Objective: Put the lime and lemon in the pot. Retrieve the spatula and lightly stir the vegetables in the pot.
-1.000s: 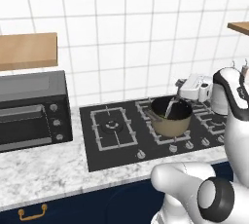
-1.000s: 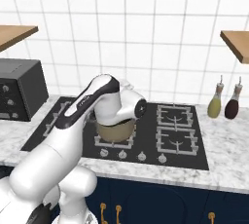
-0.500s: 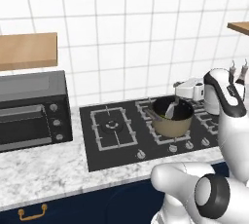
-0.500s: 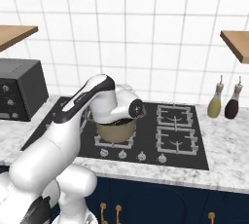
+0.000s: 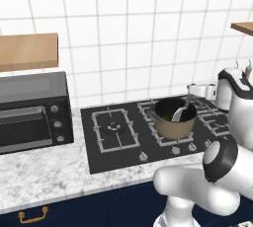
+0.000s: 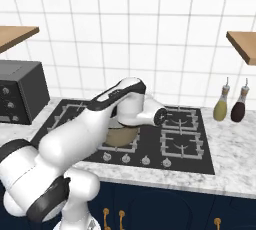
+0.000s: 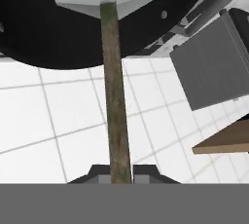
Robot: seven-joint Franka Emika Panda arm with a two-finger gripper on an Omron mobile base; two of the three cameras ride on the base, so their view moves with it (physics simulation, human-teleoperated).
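The black gas hob (image 5: pixel 123 137) set into the speckled marble counter (image 5: pixel 44 176) takes up most of what is in front of me, with a dark toaster oven (image 5: pixel 29 112) off to its left and two small bottles (image 6: pixel 231 105) standing beside it on the right. On a near burner sits the round tan-gold pot with the dark inside (image 5: pixel 173 118), and the white arm (image 6: pixel 100 124) bends over it so that, from the right side, only a slice of the pot's wall shows under the forearm. Leaning out of the pot is the spatula with its light grey squarish blade and slim handle (image 5: pixel 183 112), blade down inside and handle rising toward the right. From the hand's own camera, the gripper (image 7: pixel 119 172) is closed on that handle, the two dark finger tips pinching its upper end, with the blade against the pot's black interior. A yellowish-green patch low inside the pot is probably the lime and lemon, though it is too small to tell the two apart. I judge the fruit is in and the stirring step is under way; what comes next should be a gentle sweep of the blade around the bottom, light enough not to tip the pot or fling fruit out.
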